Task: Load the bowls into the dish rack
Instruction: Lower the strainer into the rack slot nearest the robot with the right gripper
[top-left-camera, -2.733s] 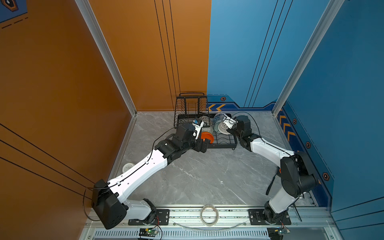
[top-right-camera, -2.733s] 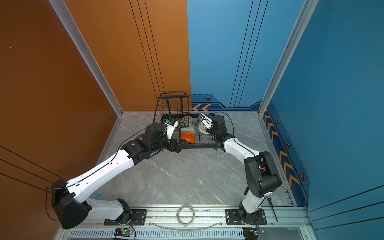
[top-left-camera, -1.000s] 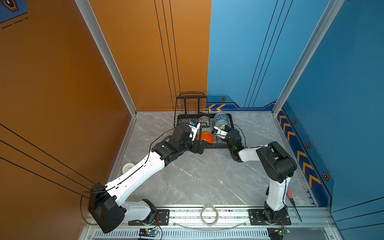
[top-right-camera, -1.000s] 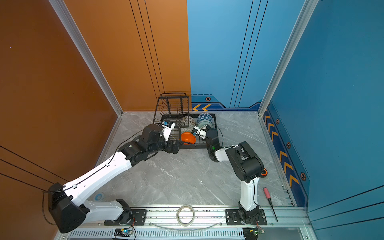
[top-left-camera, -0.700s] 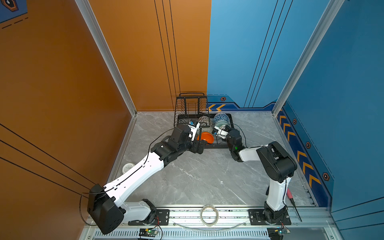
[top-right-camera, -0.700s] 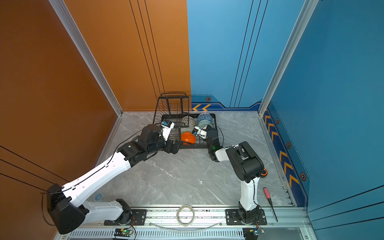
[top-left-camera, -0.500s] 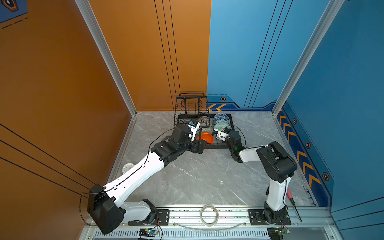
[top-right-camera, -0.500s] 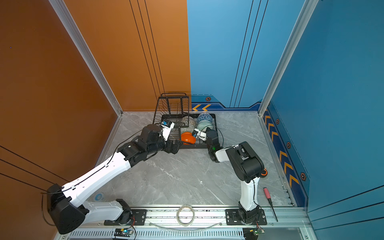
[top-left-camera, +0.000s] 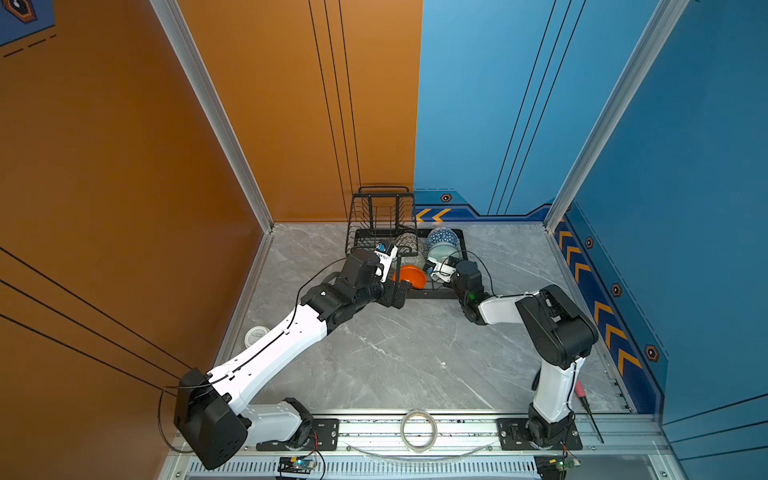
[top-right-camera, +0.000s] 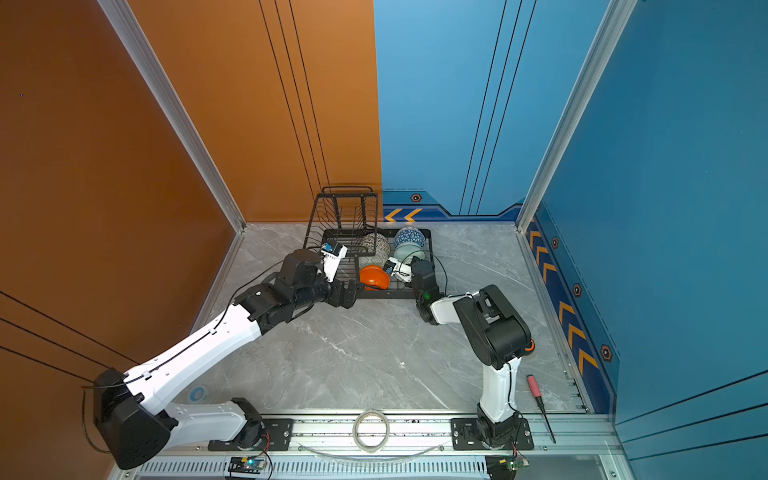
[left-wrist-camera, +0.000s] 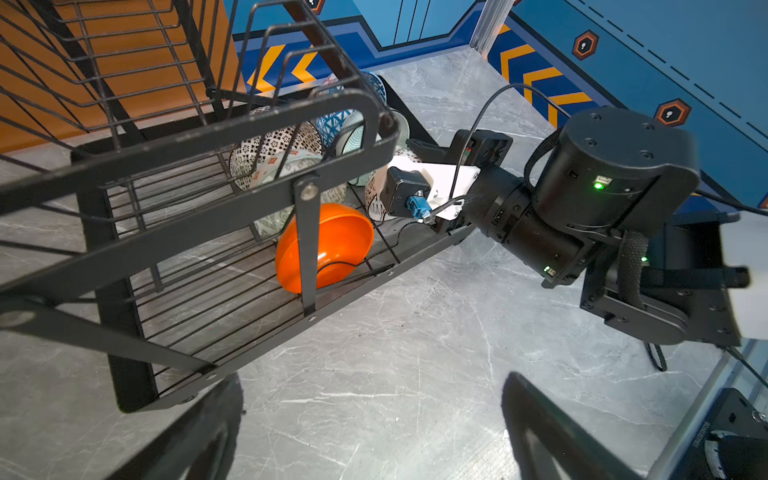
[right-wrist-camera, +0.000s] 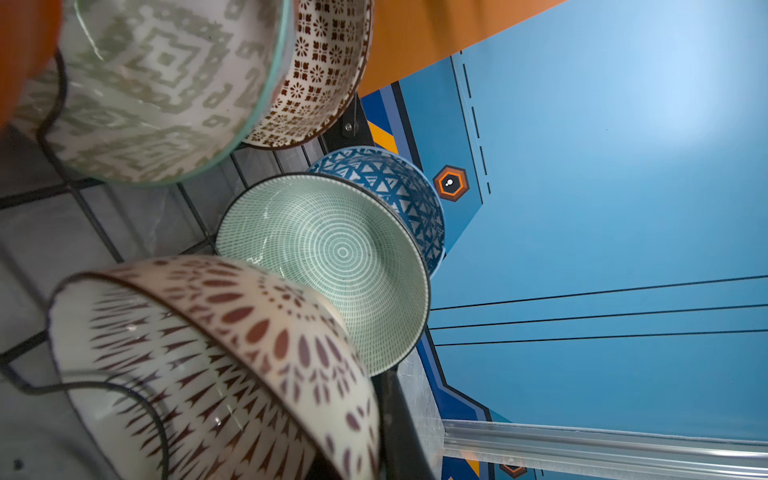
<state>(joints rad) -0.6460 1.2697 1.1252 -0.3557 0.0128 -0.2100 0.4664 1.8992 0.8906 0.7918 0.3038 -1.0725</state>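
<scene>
Two grippers sit at the dish rack's (top-left-camera: 432, 294) near rim. The left gripper (top-left-camera: 397, 293), jaws wide apart and empty, hovers just before the orange bowl (top-left-camera: 409, 276), little changed. The right gripper (top-left-camera: 433, 268), jaws together, sits beside the dotted bowl (right-wrist-camera: 216, 365), lower than before. Behind stand the mint bowl (top-left-camera: 442, 251) and blue bowl (top-left-camera: 442, 237), on edge.
</scene>
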